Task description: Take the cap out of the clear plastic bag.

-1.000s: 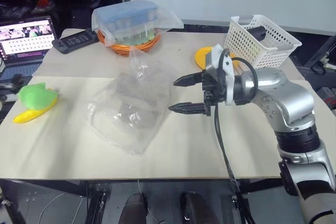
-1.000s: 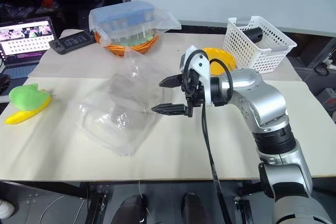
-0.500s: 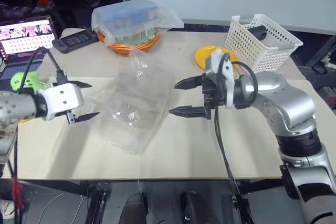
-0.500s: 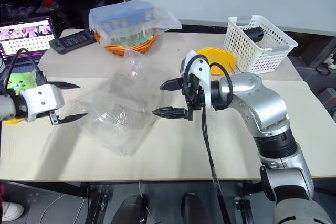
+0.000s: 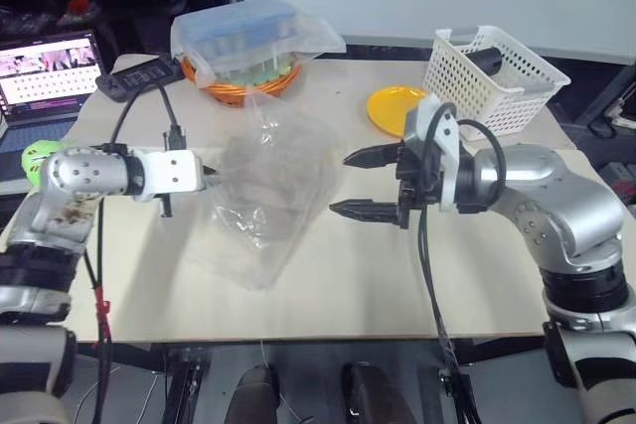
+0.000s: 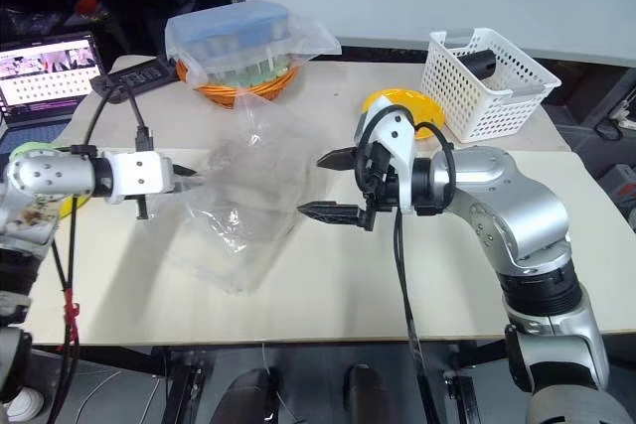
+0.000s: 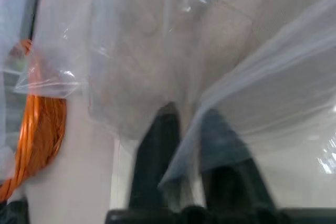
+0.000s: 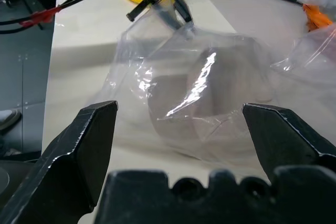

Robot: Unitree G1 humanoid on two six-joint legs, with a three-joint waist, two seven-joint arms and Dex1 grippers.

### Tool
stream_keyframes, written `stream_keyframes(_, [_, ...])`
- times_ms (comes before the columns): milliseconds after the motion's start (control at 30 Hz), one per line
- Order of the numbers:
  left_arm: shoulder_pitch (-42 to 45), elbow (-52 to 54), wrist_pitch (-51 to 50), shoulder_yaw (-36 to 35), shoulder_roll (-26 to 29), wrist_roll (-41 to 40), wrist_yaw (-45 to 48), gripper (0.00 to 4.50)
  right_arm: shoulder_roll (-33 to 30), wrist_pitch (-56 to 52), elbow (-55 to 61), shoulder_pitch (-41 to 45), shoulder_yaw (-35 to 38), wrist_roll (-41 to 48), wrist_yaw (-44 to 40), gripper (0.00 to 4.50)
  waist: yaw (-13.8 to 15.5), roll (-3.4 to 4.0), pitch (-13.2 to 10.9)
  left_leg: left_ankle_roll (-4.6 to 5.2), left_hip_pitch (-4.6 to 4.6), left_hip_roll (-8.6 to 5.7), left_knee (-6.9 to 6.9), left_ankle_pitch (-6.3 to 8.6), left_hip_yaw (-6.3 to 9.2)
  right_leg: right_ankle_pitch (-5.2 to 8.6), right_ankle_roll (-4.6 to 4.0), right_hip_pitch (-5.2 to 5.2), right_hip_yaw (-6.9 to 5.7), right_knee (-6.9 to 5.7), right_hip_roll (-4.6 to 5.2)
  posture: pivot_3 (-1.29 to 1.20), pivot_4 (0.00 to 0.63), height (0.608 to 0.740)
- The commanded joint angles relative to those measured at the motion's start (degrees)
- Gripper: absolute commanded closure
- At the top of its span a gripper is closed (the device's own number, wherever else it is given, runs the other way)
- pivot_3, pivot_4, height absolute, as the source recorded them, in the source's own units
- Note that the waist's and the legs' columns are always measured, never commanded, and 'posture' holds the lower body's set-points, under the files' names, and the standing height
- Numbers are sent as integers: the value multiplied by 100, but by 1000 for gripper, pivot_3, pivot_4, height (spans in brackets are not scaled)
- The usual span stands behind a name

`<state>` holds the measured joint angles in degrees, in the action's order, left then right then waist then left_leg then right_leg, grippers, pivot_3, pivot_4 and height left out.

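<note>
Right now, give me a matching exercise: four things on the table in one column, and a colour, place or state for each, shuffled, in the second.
Column one:
1. left gripper
2. right gripper
3. plate
4. basket

Column two:
A. white, at the table's far right
B. shut on the bag's edge
C. yellow, beside the basket
D. open, just right of the bag

Pairs: 1-B, 2-D, 3-C, 4-A
</note>
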<state>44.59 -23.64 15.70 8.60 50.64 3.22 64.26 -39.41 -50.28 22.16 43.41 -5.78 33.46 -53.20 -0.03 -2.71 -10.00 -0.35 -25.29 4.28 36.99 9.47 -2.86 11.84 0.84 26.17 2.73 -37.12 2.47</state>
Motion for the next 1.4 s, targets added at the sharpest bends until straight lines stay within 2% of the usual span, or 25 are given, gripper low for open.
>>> stream_keyframes(33, [387, -69, -448, 5, -241, -73, 52, 4443, -293, -439, 592, -279, 394, 528, -36, 0, 25, 0, 0, 0, 0, 0, 0, 0, 1, 0, 0, -1, 0, 1, 0, 0, 150, 740])
stream_keyframes(200, [948, -778, -943, 283, -966, 392, -490, 4443, -701, -837, 1164, -763, 644, 990, 25, 0, 58, 0, 0, 1, 0, -9, 4, 0, 4, 3, 12, -6, 10, -1, 1, 0, 150, 740])
stream_keyframes(400, [2133, -2924, -1207, 524, -1941, 1154, -2141, 4443, -796, -1029, 1358, -851, 900, 1150, 522, 0, 62, -2, 0, 5, 0, -15, 28, -2, 18, 9, 52, -16, 11, -1, 0, 0, 150, 740])
stream_keyframes(500, [2783, -3923, -1443, 220, -2404, 1023, -3084, 4443, -891, -1156, 1482, -909, 1074, 1229, 764, 0, 42, -3, -1, 9, -6, -19, 27, 0, 21, 8, 53, -14, 14, 2, 0, 0, 150, 740])
stream_keyframes(633, [3191, -4596, -1564, -214, -2926, 706, -3883, 4443, -1010, -1345, 1642, -987, 1278, 1389, 1036, 0, 31, -3, -1, 18, -17, -27, 26, 6, 28, -1, 39, -10, 15, 4, 4, 0, 150, 740])
stream_keyframes(833, [3412, -4941, -1693, -961, -3656, 147, -4590, 4443, -1134, -1507, 1752, -1055, 1429, 1575, 1329, 0, 44, -5, -1, 17, -21, -34, 31, 6, 29, -4, 45, -11, 15, 4, 11, 0, 150, 740])
stream_keyframes(1100, [3367, -4618, -2244, -1756, -4805, -776, -4564, 4443, -1119, -1433, 1701, -1100, 1291, 1540, 1549, 0, 82, -6, -2, 17, -24, -39, 31, 6, 32, -9, 38, -11, 15, 7, 12, 0, 150, 740])
stream_keyframes(1300, [3569, -4271, -2668, -2421, -5028, -1522, -4876, 4443, -1041, -1369, 1698, -1170, 1210, 1509, 1666, 0, -2, -6, -2, 17, -20, -40, 29, 6, 36, -9, 42, -11, 22, 5, 10, 0, 150, 740])
stream_keyframes(1400, [3583, -4252, -2739, -2283, -4938, -1402, -4813, 4443, -1011, -1345, 1745, -1246, 1185, 1498, 1731, 0, -17, -6, -2, 17, -18, -42, 29, 6, 40, -6, 48, -12, 22, 4, 10, 0, 150, 740])
